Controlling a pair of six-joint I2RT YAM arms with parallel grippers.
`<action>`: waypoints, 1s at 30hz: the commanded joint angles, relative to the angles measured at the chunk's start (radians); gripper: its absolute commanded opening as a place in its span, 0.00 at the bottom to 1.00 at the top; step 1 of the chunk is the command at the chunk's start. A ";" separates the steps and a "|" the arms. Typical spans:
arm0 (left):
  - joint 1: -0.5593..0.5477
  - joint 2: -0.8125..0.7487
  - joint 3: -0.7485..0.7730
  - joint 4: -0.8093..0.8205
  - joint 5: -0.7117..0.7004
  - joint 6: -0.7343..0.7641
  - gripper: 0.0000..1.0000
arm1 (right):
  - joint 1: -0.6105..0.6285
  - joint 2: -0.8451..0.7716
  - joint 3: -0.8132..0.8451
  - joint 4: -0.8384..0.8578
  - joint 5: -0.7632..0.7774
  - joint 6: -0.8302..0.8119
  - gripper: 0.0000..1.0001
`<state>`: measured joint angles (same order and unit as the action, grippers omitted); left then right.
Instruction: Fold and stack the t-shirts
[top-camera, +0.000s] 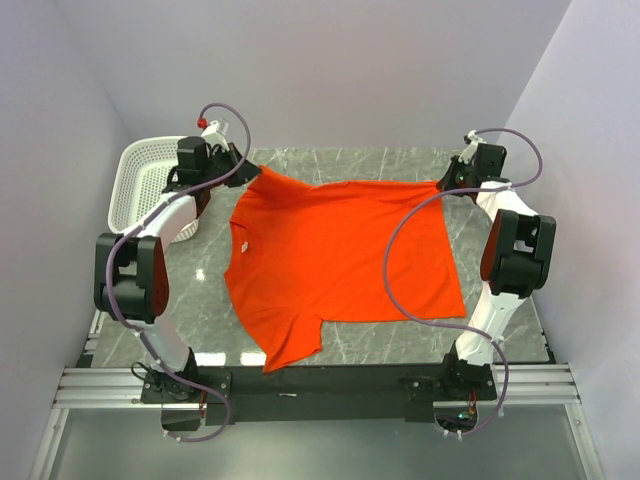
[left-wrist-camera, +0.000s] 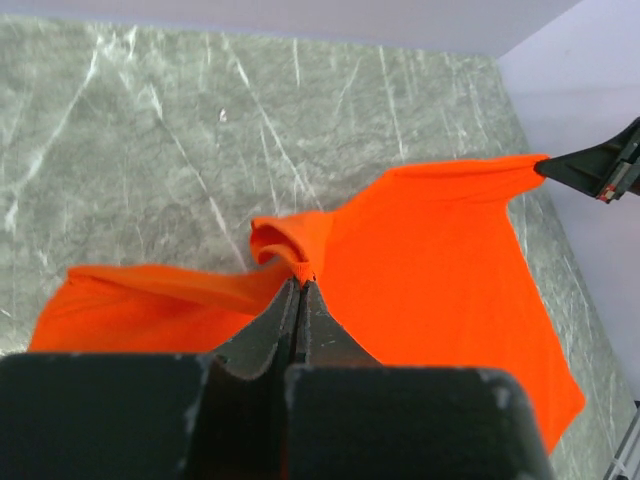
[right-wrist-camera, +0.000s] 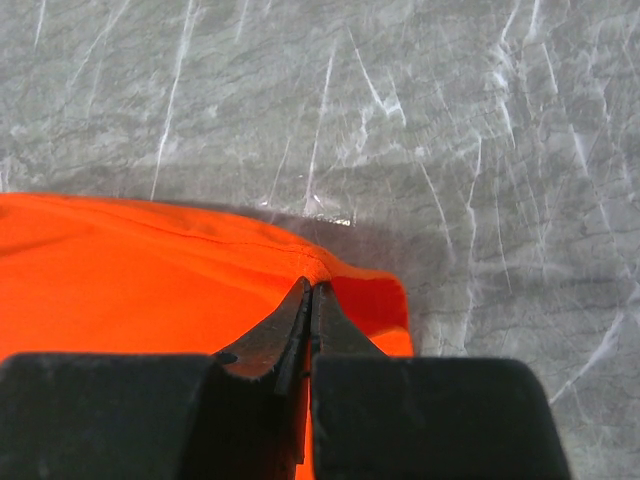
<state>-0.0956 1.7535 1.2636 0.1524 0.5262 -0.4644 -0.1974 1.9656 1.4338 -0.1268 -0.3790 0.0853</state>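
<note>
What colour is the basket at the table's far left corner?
White, with perforated walls: the basket shows best in the top external view.

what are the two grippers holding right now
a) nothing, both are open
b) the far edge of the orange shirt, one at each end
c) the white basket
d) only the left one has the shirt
b: the left gripper and the right gripper are each pinched shut on the orange shirt at opposite ends of its far edge; the white basket is not gripped.
</note>
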 joint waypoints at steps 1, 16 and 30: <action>-0.006 -0.060 -0.006 0.007 0.009 0.032 0.00 | -0.011 -0.022 0.030 0.006 -0.017 0.002 0.00; -0.009 -0.124 -0.064 -0.020 0.003 0.041 0.00 | -0.037 -0.008 0.039 -0.010 -0.040 0.007 0.01; -0.007 -0.199 -0.127 -0.034 -0.002 0.041 0.00 | -0.042 0.007 0.040 -0.016 -0.058 0.002 0.02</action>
<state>-0.0998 1.6146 1.1515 0.0998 0.5259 -0.4381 -0.2287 1.9717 1.4345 -0.1493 -0.4225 0.0883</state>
